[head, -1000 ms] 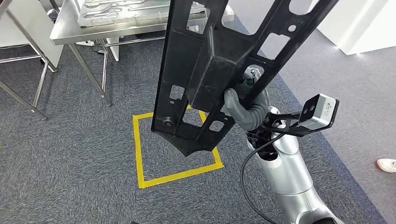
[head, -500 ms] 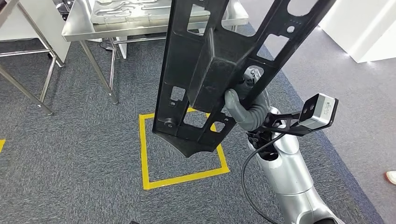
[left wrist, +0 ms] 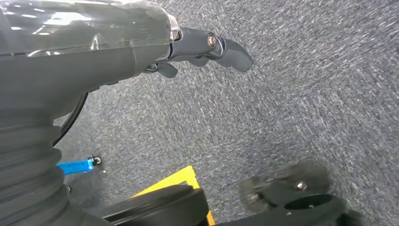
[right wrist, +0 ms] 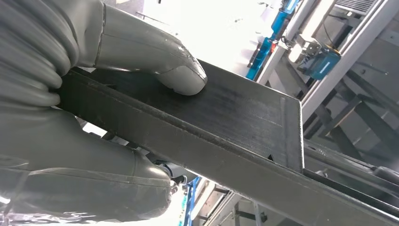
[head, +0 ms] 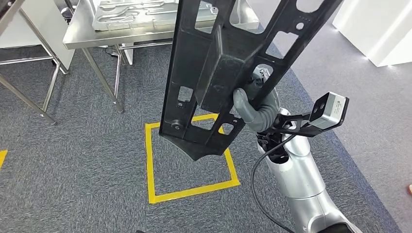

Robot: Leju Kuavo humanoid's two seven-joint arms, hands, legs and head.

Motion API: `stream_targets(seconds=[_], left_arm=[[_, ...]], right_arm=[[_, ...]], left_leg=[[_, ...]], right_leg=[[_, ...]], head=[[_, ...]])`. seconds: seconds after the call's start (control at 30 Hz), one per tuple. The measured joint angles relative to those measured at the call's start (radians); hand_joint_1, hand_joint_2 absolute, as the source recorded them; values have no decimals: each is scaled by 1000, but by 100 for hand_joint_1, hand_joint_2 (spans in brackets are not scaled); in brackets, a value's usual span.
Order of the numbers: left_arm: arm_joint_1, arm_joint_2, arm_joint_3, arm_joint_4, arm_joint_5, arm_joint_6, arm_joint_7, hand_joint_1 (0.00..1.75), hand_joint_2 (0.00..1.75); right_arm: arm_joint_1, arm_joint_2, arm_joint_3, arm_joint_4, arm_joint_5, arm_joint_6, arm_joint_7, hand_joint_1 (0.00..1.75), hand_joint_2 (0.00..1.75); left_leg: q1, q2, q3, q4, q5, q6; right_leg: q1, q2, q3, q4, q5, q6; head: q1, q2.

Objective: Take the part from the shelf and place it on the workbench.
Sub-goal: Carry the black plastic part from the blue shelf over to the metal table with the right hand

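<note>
You see the part [head: 228, 73] held up by the right hand [head: 252, 104], above the floor square [head: 189, 158]. The workbench [head: 82, 36] stands beyond, at the far left, trays [head: 131, 12] on it.

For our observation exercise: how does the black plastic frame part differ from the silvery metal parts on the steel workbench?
The black plastic frame part hangs nearly upright, gripped by the right robot hand; the silvery metal parts lie flat on the steel workbench. One is dark and matt, the others pale and shiny. The black one has rectangular cut-outs; the silvery ones show curved raised contours.
</note>
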Motion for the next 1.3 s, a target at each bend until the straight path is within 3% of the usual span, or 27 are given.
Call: stream_targets(seconds=[0.07, 0.13, 0.2, 0.23, 0.33, 0.37, 0.4, 0.43, 0.5, 0.57, 0.67, 0.73, 0.77, 0.83, 0.9, 0.93, 0.97, 1.03, 1.07, 1.1, 1.17, 1.2, 1.27, 1.3], left_arm=[[2, 0, 0, 0, -1, 1, 0, 0, 175], [3, 1, 0, 0, -2, 1, 0, 0, 175], [6, 1, 0, 0, -3, 1, 0, 0, 175], [6, 1, 0, 0, -4, 1, 0, 0, 175], [7, 1, 0, 0, -4, 1, 0, 0, 175], [8, 1, 0, 0, -4, 2, 0, 0, 175], [9, 2, 0, 0, -4, 2, 0, 0, 175], [9, 2, 0, 0, -4, 2, -1, 0, 175], [11, 1, 0, 1, -4, 2, -2, 0, 175], [9, 0, 1, 2, -3, 3, -2, 0, 175], [7, -1, 1, 3, -3, 4, -3, 0, 175], [6, -1, 1, 3, -3, 4, -3, 0, 175], [7, -2, 1, 3, -3, 4, -3, 0, 175], [9, -2, 1, 3, -2, 3, -3, 0, 175], [9, -2, 1, 3, -1, 3, -4, 0, 175], [9, -2, 2, 3, -1, 3, -4, 0, 175], [8, -2, 2, 3, -1, 3, -4, 0, 175], [12, -2, 2, 4, -1, 3, -4, 0, 175], [13, -1, 2, 4, -1, 2, -3, 0, 175], [13, -1, 2, 5, -1, 2, -3, 0, 175], [10, -1, 2, 5, -3, 2, -3, 0, 175], [10, -1, 2, 5, -5, 2, -3, 0, 175], [10, -1, 2, 5, -7, 2, -3, 0, 175], [11, -1, 2, 5, -8, 2, -3, 0, 175]], right_arm=[[-6, 1, 1, 2, 0, 0, -1, 173, 175], [-10, 2, 2, 5, 0, 1, -2, 173, 175], [-12, 2, 2, 8, -1, 1, -2, 173, 175], [-15, 2, 2, 9, -1, 1, -2, 173, 175], [-19, 1, 2, 14, -1, 2, -2, 173, 175], [-18, 1, 2, 17, -1, 2, -2, 173, 175], [-18, 1, 2, 19, -1, 4, -2, 173, 175], [-18, 0, 2, 21, -2, 5, -2, 173, 175], [-18, 0, 2, 23, -3, 8, -3, 173, 175], [-20, -1, 3, 26, -4, 10, -3, 173, 175], [-24, -1, 4, 26, -6, 13, -3, 173, 175], [-28, -1, 4, 27, -8, 14, -4, 173, 175], [-30, -1, 5, 27, -10, 14, -4, 173, 175], [-32, -1, 5, 29, -10, 14, -3, 173, 175], [-31, -1, 5, 31, -10, 13, -2, 173, 175], [-31, -1, 6, 33, -11, 13, -2, 173, 175], [-32, -1, 6, 34, -11, 13, -2, 173, 175], [-34, 0, 7, 38, -11, 14, -2, 173, 175], [-37, 0, 9, 40, -11, 14, -2, 173, 175], [-39, 0, 10, 42, -11, 13, -1, 173, 175], [-41, 1, 12, 44, -12, 12, -1, 173, 175], [-41, 1, 12, 43, -12, 10, 0, 173, 175], [-40, 1, 12, 43, -13, 8, 0, 173, 175], [-39, 0, 12, 43, -13, 7, 0, 173, 175]], left_leg=[[-6, 2, 33, -69, 6, 12], [-7, -4, 43, -81, -6, 29], [-6, -8, 64, -93, -13, 44], [-7, -10, 76, -96, -18, 50], [-12, -12, 102, -98, -41, 61], [-15, -14, 113, -98, -51, 61], [-17, -16, 125, -97, -61, 61], [-18, -18, 140, -97, -72, 60], [-20, -21, 170, -96, -98, 55], [-19, -23, 185, -99, -120, 45], [-17, -22, 197, -83, -121, 29], [-15, -17, 164, 3, -106, 19], [-13, -15, 123, 68, -110, 15], [-8, -12, 32, 177, -162, 5], [-5, -8, -24, 192, -227, -2], [-4, -6, -34, 159, -228, -3], [-3, -5, -36, 105, -191, -1], [-5, -1, -32, -9, -40, 5], [-9, 1, -29, -43, 18, 10], [-12, 1, -26, -58, 48, 18], [-14, -3, -8, -66, 34, 35], [-13, -5, 6, -73, 26, 43], [-11, -8, 38, -85, 8, 53], [-12, -8, 52, -88, -4, 56]], right_leg=[[2, 1, 10, -5, -8, 13], [3, 0, 16, -5, -7, 26], [0, 0, 8, 30, -10, 34], [-1, 0, -16, 73, -20, 35], [-2, 4, -149, 255, -80, 40], [-2, 4, -183, 284, -90, 40], [-1, 4, -200, 278, -82, 37], [-1, 4, -199, 238, -53, 33], [6, 5, -170, 106, 53, 21], [16, 6, -151, 24, 116, 12], [18, 7, -125, 3, 103, -3], [13, 7, -90, -5, 83, -13], [12, 6, -72, -8, 70, -15], [12, 5, -41, -8, 42, -16], [11, 6, -3, -8, 11, -15], [10, 6, 20, -8, -6, -14], [8, 6, 43, -8, -24, -12], [8, 7, 79, -10, -58, -4], [8, 8, 91, -12, -71, 2], [9, 9, 100, -14, -77, 10], [7, 9, 97, 12, -65, 25], [5, 9, 80, 49, -49, 30], [3, 9, 7, 165, -39, 35], [3, 9, -39, 222, -56, 37]], head=[[0, 0], [0, 0], [0, 0], [0, 0], [0, 0], [0, 0], [0, 0], [0, 0], [0, 0], [1, 0], [2, 0], [2, 0], [2, 0], [2, 0], [2, 0], [2, 0], [2, 0], [2, 0], [2, 0], [2, 0], [2, 0], [2, 0], [2, 0], [2, 0]])
